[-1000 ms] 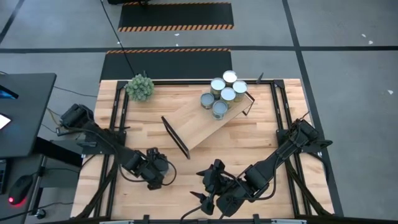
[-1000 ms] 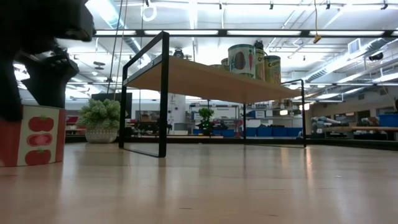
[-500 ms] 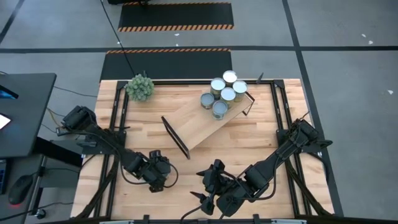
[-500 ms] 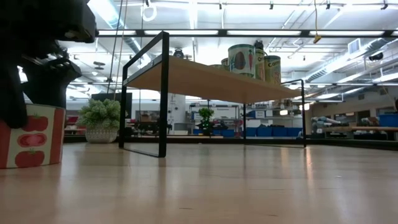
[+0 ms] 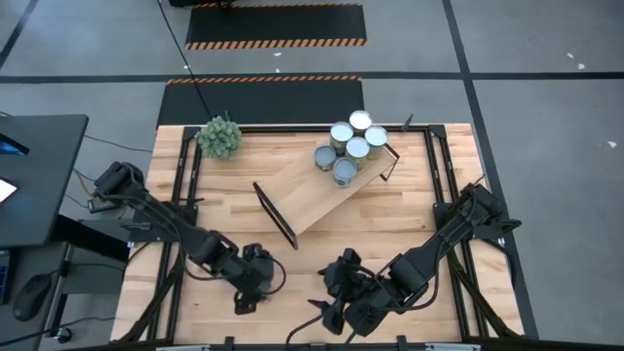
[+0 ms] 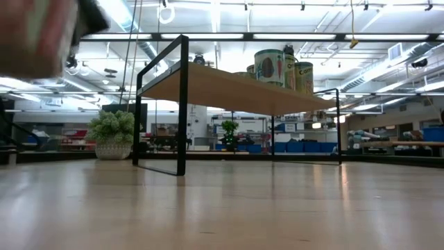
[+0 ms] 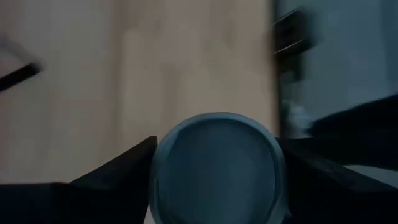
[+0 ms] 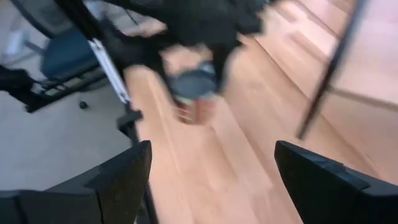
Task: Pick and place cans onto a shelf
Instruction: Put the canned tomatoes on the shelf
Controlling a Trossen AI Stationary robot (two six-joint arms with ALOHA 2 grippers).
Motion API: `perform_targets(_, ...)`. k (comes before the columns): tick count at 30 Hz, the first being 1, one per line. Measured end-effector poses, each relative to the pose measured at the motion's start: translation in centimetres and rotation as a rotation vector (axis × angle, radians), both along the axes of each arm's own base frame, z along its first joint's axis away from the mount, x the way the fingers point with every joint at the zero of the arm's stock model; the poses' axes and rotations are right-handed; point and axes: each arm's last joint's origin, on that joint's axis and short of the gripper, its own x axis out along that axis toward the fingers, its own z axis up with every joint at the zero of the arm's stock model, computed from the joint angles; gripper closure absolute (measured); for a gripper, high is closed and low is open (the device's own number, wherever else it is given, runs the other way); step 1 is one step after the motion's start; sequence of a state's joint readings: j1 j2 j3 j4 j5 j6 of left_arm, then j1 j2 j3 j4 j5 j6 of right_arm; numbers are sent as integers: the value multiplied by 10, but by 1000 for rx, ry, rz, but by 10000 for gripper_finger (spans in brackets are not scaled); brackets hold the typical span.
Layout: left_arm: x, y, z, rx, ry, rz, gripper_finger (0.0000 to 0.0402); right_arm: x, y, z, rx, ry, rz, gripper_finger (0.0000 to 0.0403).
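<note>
My left gripper (image 5: 252, 280) is shut on a can with a grey-blue top (image 7: 217, 165) and a red-and-white label near the table's front, left of centre. The can shows blurred and high up in the low view (image 6: 31, 35) and also in the right wrist view (image 8: 194, 93). My right gripper (image 5: 331, 297) is open and empty, just to the right of it near the front edge. The shelf (image 5: 312, 195) stands slantwise mid-table on its black end frames. Several cans (image 5: 351, 146) stand on its far right end. My left gripper pinches the can between its two fingers (image 7: 112, 180), one on each side of the can's wall just below the top rim (image 7: 158, 180). The fingers come from above, pointing down. The can is lifted clear of the table, top up.
A spiky green plant ball (image 5: 219, 136) sits at the table's far left corner. Black frame rails run along the table's left and right sides. Bare tabletop (image 5: 419, 224) lies between the shelf and the right arm.
My left gripper has gone up and a little toward the table's near and right edges with the can. The can stood on the table a second ago and is now lifted clear of it.
</note>
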State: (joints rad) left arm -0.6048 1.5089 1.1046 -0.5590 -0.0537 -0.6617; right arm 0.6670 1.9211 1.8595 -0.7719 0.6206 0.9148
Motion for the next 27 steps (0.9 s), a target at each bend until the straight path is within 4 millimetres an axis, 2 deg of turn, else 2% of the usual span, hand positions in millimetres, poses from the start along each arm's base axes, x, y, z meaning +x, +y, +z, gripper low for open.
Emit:
perform_targets(5,16,3,42,-131,-56,-10,112,-24,-13,12,-13,81,-46,55)
perform_targets(10,32,17,85,-176,-165,34,112,-44,-21,24,-29,130,-67,55)
perform_targets(16,49,50,120,-43,-337,185,112,-64,-30,29,-37,195,-128,55)
perform_targets(21,63,95,123,104,-379,322,111,-69,-31,32,-37,200,-137,55)
perform_targets(27,82,145,112,160,-349,395,111,-71,-35,30,-34,214,-191,55)
